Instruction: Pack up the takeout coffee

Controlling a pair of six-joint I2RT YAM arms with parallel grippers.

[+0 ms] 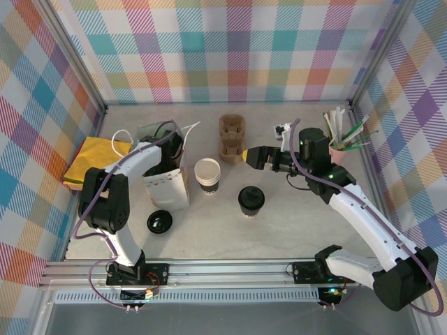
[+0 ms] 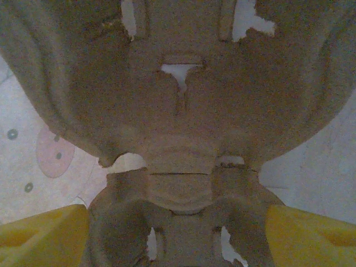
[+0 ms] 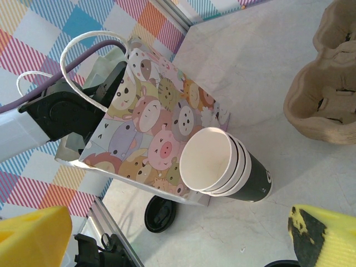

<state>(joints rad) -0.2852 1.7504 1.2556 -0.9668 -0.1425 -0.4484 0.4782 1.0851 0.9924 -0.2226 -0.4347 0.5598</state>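
**Top external.** The right gripper hangs over the table with its yellow fingers parted and nothing between them. The takeout coffee stands upright, lid on, near that gripper on its base side and apart from it. Off the fingertips stands the stack of open cups. Past it is the paper bag, and the left arm goes down into its mouth. The pulp carrier lies just beside the right fingertips, on the far side. The loose lid sits base-side of the bag.

**Left wrist.** The left gripper has its yellow pads wide apart. A second pulp tray lies ahead and between them. Cannot tell whether they clamp it.

**Right wrist.** The fingers are spread and empty, with the open cups and the bag ahead.

**Handling (judgement).**
- The cup is probably light, and its thin paper wall would dent under a hard squeeze.
- Its contents are unknown, so it should be kept upright.
- The plastic lid looks slick and may pop off if pinched.
- The best hold is across the body at the black band, below the lid.
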